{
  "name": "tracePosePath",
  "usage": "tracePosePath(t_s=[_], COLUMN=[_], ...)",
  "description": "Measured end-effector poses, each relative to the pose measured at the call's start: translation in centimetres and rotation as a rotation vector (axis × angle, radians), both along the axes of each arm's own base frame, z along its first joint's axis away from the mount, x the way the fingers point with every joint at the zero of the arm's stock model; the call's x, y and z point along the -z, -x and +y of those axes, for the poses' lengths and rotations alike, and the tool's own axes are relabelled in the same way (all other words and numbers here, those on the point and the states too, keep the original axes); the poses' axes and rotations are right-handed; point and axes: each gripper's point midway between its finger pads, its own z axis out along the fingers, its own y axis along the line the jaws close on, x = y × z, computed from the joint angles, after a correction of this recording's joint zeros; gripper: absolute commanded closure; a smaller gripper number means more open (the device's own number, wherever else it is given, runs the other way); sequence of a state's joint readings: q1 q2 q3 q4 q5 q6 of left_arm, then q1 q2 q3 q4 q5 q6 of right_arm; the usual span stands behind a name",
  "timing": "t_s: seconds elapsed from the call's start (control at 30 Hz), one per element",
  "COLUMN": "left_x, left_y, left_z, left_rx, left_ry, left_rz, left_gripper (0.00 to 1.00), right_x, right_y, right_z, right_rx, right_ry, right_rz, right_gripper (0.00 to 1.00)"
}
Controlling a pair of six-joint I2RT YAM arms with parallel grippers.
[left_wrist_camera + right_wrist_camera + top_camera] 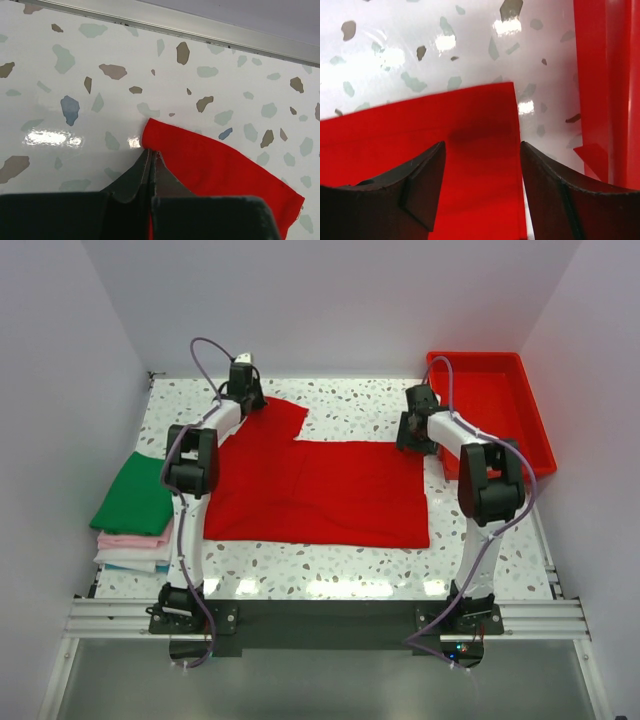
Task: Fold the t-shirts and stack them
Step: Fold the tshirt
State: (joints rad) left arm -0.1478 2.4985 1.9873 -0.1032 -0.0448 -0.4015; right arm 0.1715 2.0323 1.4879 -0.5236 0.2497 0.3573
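Observation:
A bright red t-shirt [320, 490] lies folded in half lengthwise on the speckled table. My left gripper [246, 390] is at the shirt's far left sleeve, shut on the sleeve's corner [165, 145]. My right gripper [412, 425] is open, its fingers [425, 185] astride the shirt's far right corner [485, 130], just above the cloth. A stack of folded t-shirts sits at the left edge: green [135, 495] on top, pale pink [135, 538], white and teal beneath.
A rigid red plastic tray [495, 405] stands at the far right, close beside my right gripper; its wall shows in the right wrist view [600, 90]. A metal rail [200, 27] edges the table's far side.

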Motion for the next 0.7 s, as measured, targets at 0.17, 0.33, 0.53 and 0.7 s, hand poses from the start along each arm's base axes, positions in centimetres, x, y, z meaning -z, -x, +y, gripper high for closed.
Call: tracePosePath(t_s=[0.17,0.33,0.53,0.7], left_x=[-0.6,-1.0,-1.0,-1.3], left_y=[-0.3,-0.6,-0.5,-0.7], left_z=[0.5,0.5,0.2,0.1], left_rx=[-0.005,-0.004,0.005,0.01], left_ry=[0.021,0.034,0.053,0.065], left_rz=[-0.019,-0.034,-0.031,-0.043], left_gripper=[1.0,1.0,1.0,1.0], right_x=[1.2,1.1,1.2,1.1], right_y=[-1.0,-2.1,-3.1,-4.0], right_z=[-0.4,-0.6,-0.5,-0.7], right_rx=[0.013,0.022,0.026,0.033], right_ry=[0.033,0.046,0.051,0.064], right_rz=[0.009,-0.007,-0.019,-0.029], right_gripper=[0.36,0.4,0.42,0.44])
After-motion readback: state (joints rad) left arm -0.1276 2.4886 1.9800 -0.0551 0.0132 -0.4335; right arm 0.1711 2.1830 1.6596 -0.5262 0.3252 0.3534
